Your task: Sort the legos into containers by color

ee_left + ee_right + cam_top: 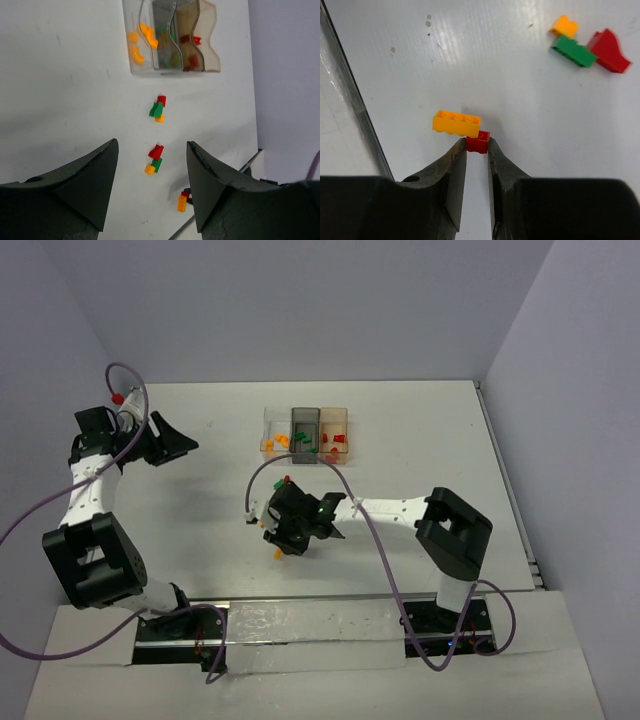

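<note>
— White counter (pixel 420 440), grey walls (pixel 300 300). Where are the bins (pixel 305 411)?
— Toward twelve o'clock, bricks (pixel 272 444) inside; those in the smoky middle one are hard to make out.
— Right fingers (pixel 460 155)?
— Narrow, pinching a red brick (pixel 478 141); an orange brick (pixel 456 123) touches it at ten o'clock. From above, the wrist (pixel 300 515) covers most of that spot.
— Left fingers (pixel 111 150)?
— Wide, holding nothing, near the counter's nine o'clock edge.

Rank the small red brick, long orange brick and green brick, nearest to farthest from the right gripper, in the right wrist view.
1. The small red brick, between the fingertips of the right gripper.
2. The long orange brick, just beyond it, slightly left.
3. The green brick, far off, upper right.
</note>
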`<act>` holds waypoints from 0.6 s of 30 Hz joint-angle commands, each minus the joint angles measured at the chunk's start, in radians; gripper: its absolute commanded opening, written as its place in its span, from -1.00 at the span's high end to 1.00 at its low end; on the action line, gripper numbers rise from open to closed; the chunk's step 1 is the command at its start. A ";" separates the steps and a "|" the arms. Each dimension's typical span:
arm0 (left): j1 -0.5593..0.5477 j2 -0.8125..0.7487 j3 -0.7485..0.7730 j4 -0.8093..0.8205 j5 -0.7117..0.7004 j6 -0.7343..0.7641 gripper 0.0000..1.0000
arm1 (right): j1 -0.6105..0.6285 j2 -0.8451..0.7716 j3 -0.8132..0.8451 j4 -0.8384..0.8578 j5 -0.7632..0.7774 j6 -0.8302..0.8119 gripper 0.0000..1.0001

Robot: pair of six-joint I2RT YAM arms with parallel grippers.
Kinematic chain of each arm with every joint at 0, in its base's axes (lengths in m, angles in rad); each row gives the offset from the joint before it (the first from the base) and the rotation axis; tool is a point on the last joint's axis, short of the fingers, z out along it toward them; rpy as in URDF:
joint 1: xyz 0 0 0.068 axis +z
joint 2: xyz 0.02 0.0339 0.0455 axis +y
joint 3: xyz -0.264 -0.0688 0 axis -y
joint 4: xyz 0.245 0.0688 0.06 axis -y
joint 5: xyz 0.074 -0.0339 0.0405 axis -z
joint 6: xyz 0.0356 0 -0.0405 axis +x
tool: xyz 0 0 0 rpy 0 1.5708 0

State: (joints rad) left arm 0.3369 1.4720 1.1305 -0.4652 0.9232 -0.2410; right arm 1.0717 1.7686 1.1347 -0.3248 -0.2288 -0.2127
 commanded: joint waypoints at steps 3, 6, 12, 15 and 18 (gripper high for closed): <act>-0.143 -0.108 -0.105 -0.030 0.036 0.093 -0.30 | -0.070 -0.145 0.037 0.020 0.037 0.031 0.75; -0.230 -0.107 -0.162 -0.026 0.106 0.077 -0.28 | -0.080 -0.186 0.044 0.021 0.083 0.008 0.76; -0.385 -0.096 -0.181 -0.016 0.155 0.035 -0.27 | -0.081 -0.228 0.074 0.010 0.152 -0.036 0.77; -0.436 -0.076 -0.202 0.000 0.186 0.010 -0.25 | -0.081 -0.235 0.094 0.003 0.170 -0.039 0.77; -0.466 -0.040 -0.196 0.001 0.213 -0.003 -0.21 | -0.079 -0.233 0.111 -0.004 0.180 -0.043 0.77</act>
State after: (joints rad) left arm -0.1024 1.3937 0.9332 -0.4893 1.0595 -0.2249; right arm 0.9886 1.5749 1.1868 -0.3287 -0.0908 -0.2350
